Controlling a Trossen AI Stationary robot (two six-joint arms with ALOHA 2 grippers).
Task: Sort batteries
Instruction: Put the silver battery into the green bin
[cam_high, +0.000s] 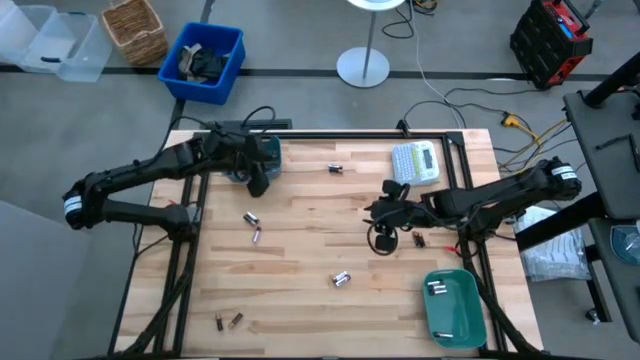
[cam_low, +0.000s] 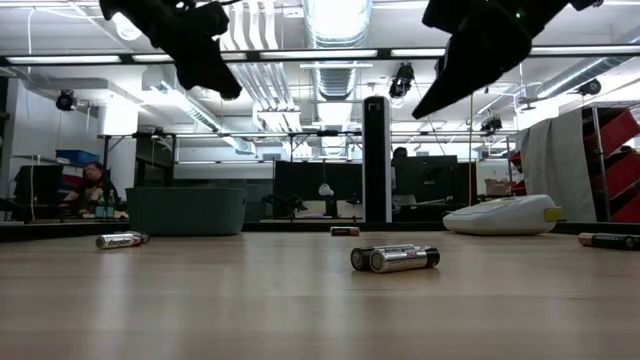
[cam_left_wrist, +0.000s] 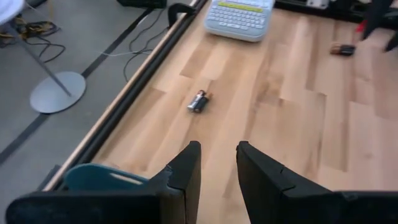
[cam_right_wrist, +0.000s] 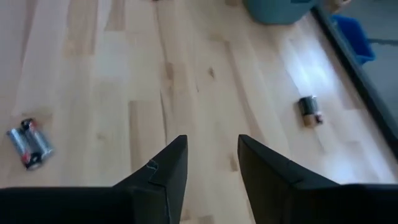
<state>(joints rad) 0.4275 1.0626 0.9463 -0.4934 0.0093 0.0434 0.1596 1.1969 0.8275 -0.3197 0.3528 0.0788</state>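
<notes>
Batteries (cam_high: 341, 279) are lying scattered over your wooden table (cam_high: 300, 260), with a few sitting in the green tray (cam_high: 452, 308) at its right front corner. Your left hand (cam_left_wrist: 217, 163) is hovering near the teal bin (cam_high: 262, 153) at the back, fingers slightly parted, gripping nothing. Your right hand (cam_right_wrist: 211, 155) is hanging over mid-table, likewise parted and empty.

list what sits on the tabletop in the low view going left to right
battery near the left edge → dark tub → small battery far back → pair of batteries up front → label maker → dark battery at the right edge
</notes>
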